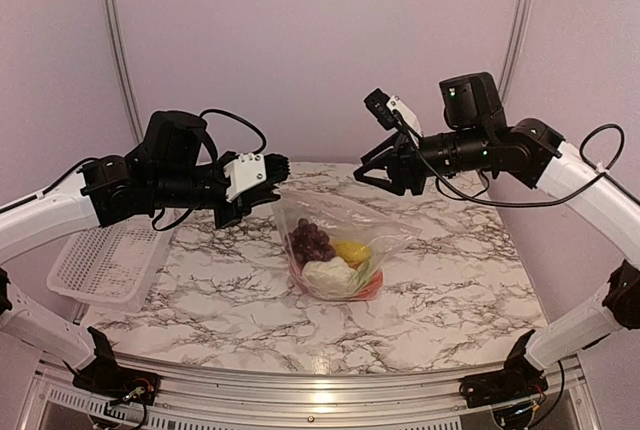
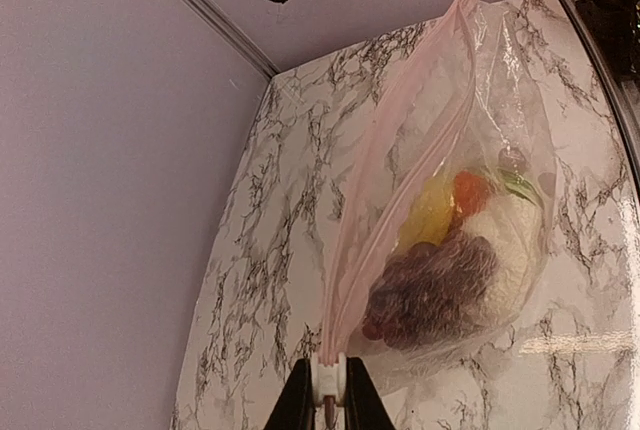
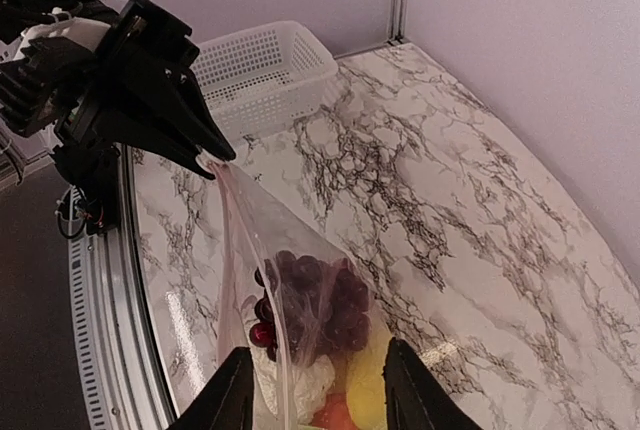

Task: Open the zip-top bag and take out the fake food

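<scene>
The left arm (image 1: 60, 210) comes in level from 9 o'clock, forearm horizontal above the table (image 1: 470, 280). The right arm (image 1: 590, 185) reaches in from 3 o'clock, its wrist tipped slightly down. There is one bag (image 1: 335, 220), which stands at the table's centre. One basket (image 1: 105, 265) sits at the bag's 9 o'clock, on the table's left edge. Inside the bag are one bunch of grapes (image 1: 312, 241), one cauliflower (image 1: 328, 275), one yellow piece (image 1: 351, 250) and one orange-red piece (image 2: 470, 190). The left gripper (image 1: 268, 185) is pinched tight on the bag's upper corner at the end of the pink zip strip (image 2: 385, 160), holding that edge up. The right gripper (image 1: 383, 175) has its fingers partly open and hangs just above the bag's 1 o'clock corner, gripping nothing. Whether the strip is parted cannot be told.
</scene>
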You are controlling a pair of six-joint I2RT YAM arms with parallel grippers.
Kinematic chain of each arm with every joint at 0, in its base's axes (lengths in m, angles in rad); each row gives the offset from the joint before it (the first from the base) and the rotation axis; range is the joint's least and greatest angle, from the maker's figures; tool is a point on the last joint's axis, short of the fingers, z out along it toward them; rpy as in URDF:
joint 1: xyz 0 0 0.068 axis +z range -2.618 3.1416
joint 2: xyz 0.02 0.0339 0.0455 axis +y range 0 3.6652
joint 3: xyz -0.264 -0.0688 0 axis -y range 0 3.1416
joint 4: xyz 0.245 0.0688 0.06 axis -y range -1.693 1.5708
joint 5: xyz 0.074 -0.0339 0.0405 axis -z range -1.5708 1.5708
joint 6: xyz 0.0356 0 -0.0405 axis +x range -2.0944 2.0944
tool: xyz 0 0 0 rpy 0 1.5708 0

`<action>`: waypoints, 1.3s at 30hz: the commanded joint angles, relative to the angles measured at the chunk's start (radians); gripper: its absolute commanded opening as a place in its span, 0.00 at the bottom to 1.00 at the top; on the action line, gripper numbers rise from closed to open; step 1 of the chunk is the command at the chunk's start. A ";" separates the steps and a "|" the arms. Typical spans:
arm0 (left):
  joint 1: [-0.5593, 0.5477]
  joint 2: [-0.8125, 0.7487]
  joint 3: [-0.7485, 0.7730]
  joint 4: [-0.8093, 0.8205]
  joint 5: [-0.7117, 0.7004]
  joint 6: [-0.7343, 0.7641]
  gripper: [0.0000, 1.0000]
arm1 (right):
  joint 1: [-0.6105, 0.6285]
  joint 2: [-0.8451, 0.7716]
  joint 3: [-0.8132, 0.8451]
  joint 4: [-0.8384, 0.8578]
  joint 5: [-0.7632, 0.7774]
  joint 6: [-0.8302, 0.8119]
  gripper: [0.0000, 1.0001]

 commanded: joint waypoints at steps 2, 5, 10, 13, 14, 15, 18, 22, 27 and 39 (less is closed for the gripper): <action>-0.020 0.009 0.024 0.002 -0.024 0.013 0.00 | 0.028 0.067 0.070 -0.161 0.009 -0.019 0.39; -0.026 0.005 0.019 0.004 -0.027 0.011 0.00 | 0.043 0.090 0.080 -0.178 0.004 -0.024 0.36; -0.029 0.007 0.016 0.008 -0.032 0.014 0.00 | 0.064 0.119 0.084 -0.193 0.020 -0.028 0.35; -0.029 0.010 0.015 0.013 -0.028 0.014 0.00 | 0.066 0.139 0.095 -0.196 0.046 -0.026 0.31; -0.030 0.010 0.016 0.011 -0.027 0.015 0.00 | 0.067 0.145 0.100 -0.194 0.058 -0.027 0.29; -0.030 0.012 0.016 0.013 -0.027 0.016 0.00 | 0.068 0.150 0.103 -0.193 0.070 -0.026 0.26; -0.029 0.012 0.016 0.022 -0.028 0.014 0.01 | 0.068 0.165 0.114 -0.194 0.092 -0.026 0.22; -0.029 0.021 0.019 0.035 -0.030 -0.005 0.01 | 0.069 0.183 0.118 -0.191 0.082 -0.020 0.21; -0.030 0.033 0.024 0.040 -0.025 -0.021 0.02 | 0.070 0.188 0.119 -0.191 0.076 -0.016 0.10; -0.022 0.062 0.018 0.161 -0.233 -0.224 0.44 | -0.032 0.178 0.179 -0.103 0.081 0.183 0.00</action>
